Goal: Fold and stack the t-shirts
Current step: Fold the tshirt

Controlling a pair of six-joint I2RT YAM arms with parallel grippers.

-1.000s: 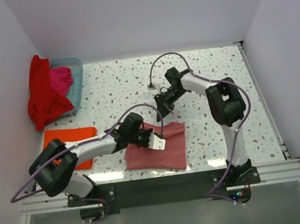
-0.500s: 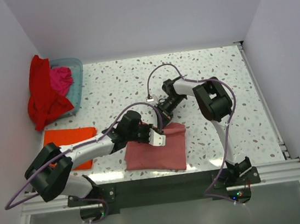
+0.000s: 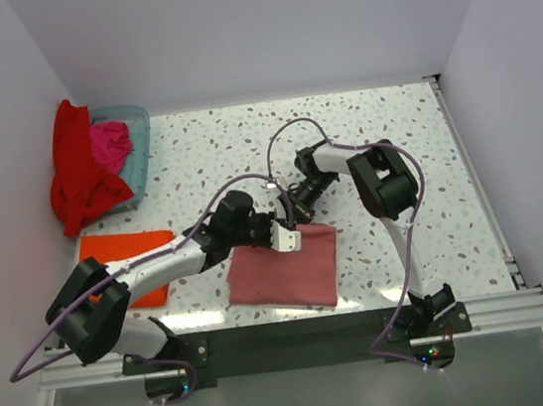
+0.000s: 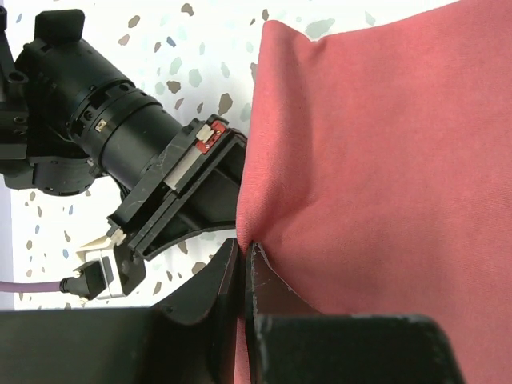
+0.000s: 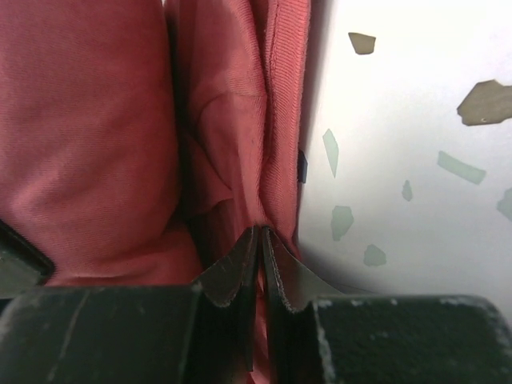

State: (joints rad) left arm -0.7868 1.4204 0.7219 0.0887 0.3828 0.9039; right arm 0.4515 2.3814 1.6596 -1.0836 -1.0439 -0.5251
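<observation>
Speckled table (image 3: 394, 147). Dusty rose-pink t-shirt (image 3: 286, 273) lies flat at the near middle, folded to a rough rectangle. Orange t-shirt (image 3: 122, 245) lies flat to its left. Left gripper (image 4: 242, 244) is pinched tight on the pink tee's far edge. Right gripper (image 5: 260, 234) is likewise nipped onto a hem fold, just beside it. Cloth looks light and limp, likely to sag and slip; best held at hems or corners, all layers together.

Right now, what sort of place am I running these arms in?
Probably a lab test booth, not a home: plain white walls box in a speckled tabletop, a metal rail runs along its near edge, and the pink t-shirt is laid out as the workpiece.
</observation>
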